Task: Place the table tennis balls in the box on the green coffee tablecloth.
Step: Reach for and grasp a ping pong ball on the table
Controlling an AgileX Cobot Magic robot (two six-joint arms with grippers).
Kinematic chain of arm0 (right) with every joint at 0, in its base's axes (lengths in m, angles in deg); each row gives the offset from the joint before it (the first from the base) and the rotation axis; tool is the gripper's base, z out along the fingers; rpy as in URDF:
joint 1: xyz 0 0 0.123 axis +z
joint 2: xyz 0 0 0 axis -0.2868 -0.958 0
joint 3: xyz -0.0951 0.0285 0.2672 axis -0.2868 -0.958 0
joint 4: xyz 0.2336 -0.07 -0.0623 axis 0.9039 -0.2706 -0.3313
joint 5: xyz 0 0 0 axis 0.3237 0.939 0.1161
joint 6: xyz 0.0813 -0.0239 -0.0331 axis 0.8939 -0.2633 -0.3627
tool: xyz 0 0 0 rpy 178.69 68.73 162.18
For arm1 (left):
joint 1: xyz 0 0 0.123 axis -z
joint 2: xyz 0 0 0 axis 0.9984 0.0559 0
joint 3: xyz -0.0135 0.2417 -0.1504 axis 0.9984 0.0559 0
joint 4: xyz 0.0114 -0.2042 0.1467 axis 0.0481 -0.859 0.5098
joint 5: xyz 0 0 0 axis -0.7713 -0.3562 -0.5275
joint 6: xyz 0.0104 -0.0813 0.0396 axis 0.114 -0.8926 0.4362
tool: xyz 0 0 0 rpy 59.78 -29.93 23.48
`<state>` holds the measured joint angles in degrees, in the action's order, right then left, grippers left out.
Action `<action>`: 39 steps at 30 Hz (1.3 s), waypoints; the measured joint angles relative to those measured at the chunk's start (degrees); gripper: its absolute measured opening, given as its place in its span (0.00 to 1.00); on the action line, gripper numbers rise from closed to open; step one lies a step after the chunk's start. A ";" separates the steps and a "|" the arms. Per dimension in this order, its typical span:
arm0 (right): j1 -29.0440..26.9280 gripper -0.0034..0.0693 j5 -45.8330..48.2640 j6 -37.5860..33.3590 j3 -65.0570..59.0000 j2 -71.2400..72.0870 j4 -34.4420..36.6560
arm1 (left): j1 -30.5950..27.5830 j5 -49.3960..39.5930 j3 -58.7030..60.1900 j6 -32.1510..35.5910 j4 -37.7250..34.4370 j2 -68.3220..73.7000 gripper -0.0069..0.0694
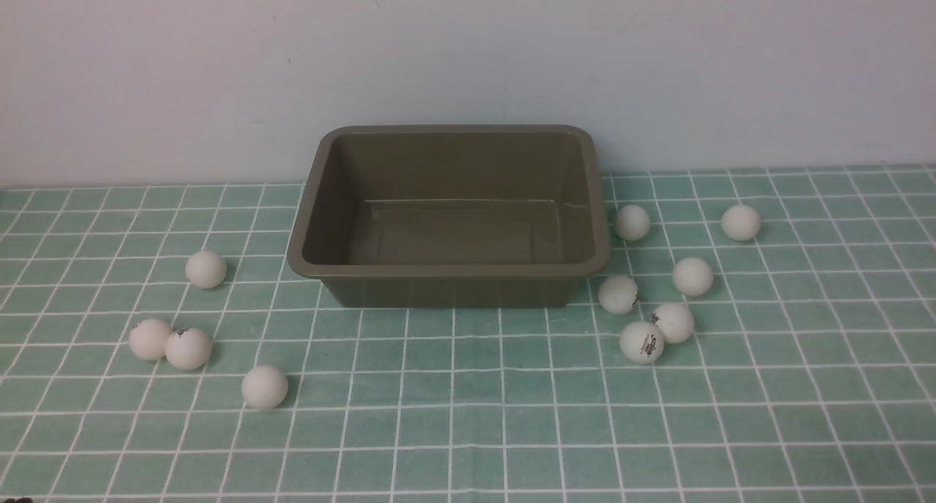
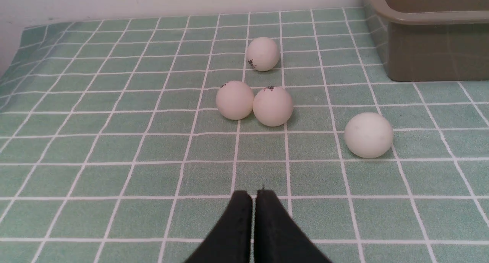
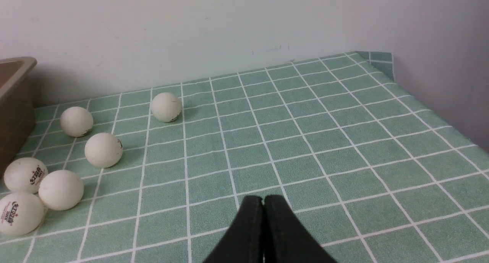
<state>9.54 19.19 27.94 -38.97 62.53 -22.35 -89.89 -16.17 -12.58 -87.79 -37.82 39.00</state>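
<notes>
The olive-brown box (image 1: 333,269) stands empty at the middle back of the green coffee tablecloth (image 1: 468,415). Several white table tennis balls lie on its left, among them a touching pair (image 1: 188,348) and a nearer single ball (image 1: 264,387). Several more lie on its right, the nearest one (image 1: 642,341) bearing a dark print. Neither gripper shows in the front view. In the left wrist view my left gripper (image 2: 255,194) is shut and empty, a short way back from the touching pair (image 2: 272,106). In the right wrist view my right gripper (image 3: 263,198) is shut and empty, with the balls (image 3: 103,150) off to one side.
A pale wall rises right behind the box. In the right wrist view the cloth ends at a folded corner (image 3: 376,60) by a side wall. The box's corner (image 2: 431,45) shows at the edge of the left wrist view.
</notes>
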 joint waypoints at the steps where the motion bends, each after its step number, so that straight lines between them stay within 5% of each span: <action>1: 0.00 0.03 0.00 0.00 0.00 0.00 0.00 | 0.00 0.00 0.00 0.00 0.00 0.00 0.09; 29: 0.00 0.03 0.00 0.00 0.00 0.00 -0.29 | 0.00 0.00 0.00 0.00 0.00 0.00 0.09; 39: 0.00 0.03 -1.01 0.00 -0.17 0.00 -18.52 | 0.00 0.00 0.00 0.00 0.00 0.00 0.09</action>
<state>9.54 18.18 27.94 -39.14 62.53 -40.87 -89.89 -16.17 -12.58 -87.79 -37.82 39.00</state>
